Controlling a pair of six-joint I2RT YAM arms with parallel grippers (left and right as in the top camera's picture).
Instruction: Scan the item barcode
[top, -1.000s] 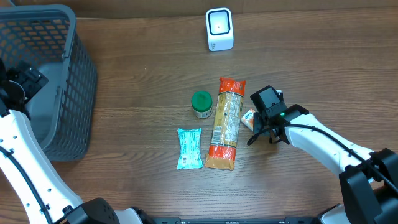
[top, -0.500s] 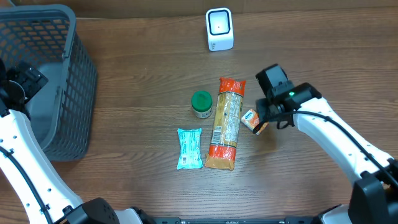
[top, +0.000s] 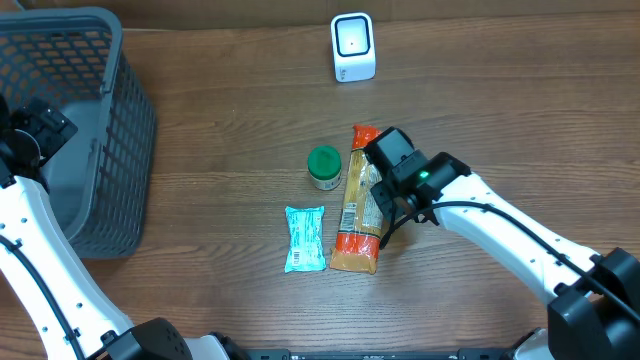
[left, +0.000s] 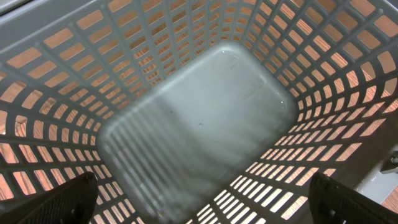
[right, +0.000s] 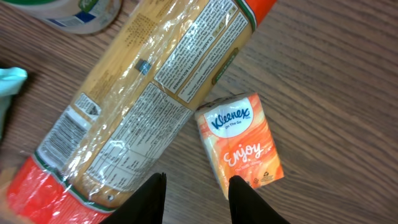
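Note:
An orange Kleenex tissue pack (right: 241, 146) lies flat on the wood beside a long pasta packet (right: 143, 99), printed label side up. My right gripper (right: 198, 182) hangs just above them, open, with bare wood between its fingers; the right finger (right: 245, 199) overlaps the pack's lower edge. From overhead, the right gripper (top: 388, 225) covers the pasta packet's (top: 360, 200) right side and hides the tissue pack. The white scanner (top: 353, 47) stands at the back. My left gripper (left: 205, 208) is wide open and empty above the grey basket (left: 199, 106).
A green-lidded jar (top: 323, 166) stands left of the pasta packet, and a teal snack packet (top: 305, 238) lies in front of it. The grey basket (top: 100, 150) fills the left side of the table.
My right gripper moved left, from the pasta packet's right side to over it. Its jaws opened from nearly shut, and the tissue pack now lies loose on the table.

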